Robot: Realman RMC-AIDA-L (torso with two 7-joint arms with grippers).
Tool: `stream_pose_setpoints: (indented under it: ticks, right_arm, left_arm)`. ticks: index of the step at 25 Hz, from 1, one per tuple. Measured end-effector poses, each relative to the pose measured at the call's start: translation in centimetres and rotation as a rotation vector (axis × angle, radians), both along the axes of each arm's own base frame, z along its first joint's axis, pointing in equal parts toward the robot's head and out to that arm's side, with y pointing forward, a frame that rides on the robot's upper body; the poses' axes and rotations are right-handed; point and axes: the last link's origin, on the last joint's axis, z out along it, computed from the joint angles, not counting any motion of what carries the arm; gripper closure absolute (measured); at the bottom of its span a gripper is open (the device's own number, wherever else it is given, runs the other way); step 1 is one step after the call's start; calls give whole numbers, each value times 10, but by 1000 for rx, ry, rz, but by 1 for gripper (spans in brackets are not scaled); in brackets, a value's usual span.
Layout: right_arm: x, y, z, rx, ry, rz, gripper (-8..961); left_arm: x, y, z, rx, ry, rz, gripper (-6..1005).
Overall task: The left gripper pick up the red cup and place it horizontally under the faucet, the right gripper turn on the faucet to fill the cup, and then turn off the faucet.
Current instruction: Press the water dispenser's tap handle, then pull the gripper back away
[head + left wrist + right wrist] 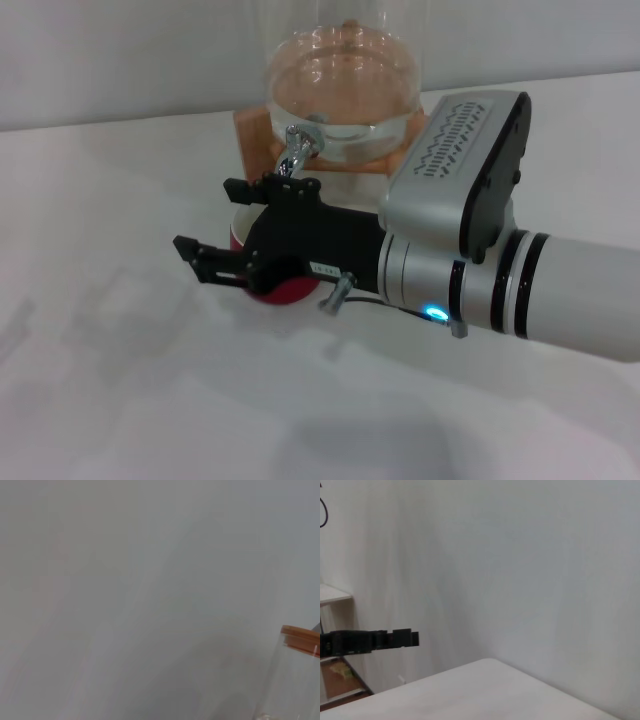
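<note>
While the right gripper (215,222) hangs with fingers spread, the faucet (297,152) sits just behind and the red cup (280,288) beneath.

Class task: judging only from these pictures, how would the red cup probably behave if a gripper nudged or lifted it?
The red cup looks rounded and glossy, so it may slip in a grip. It appears ceramic, so likely rigid, fairly heavy and chippable. It sits under the faucet, mostly hidden by the right gripper, so tipping cannot be judged.

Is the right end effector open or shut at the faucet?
Open: in the head view the right end effector has its prongs spread apart, one beside the faucet, one lower over the red cup.
</note>
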Motion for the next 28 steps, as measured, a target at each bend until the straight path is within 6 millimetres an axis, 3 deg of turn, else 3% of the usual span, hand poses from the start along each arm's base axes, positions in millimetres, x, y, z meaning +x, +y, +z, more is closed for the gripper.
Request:
stream_pose_setpoints:
  ticks: [28]
  right_arm:
    - [22, 12, 14, 99, 14, -108, 173]
  left_arm:
    - [-2, -4, -1, -18, 12, 10, 134]
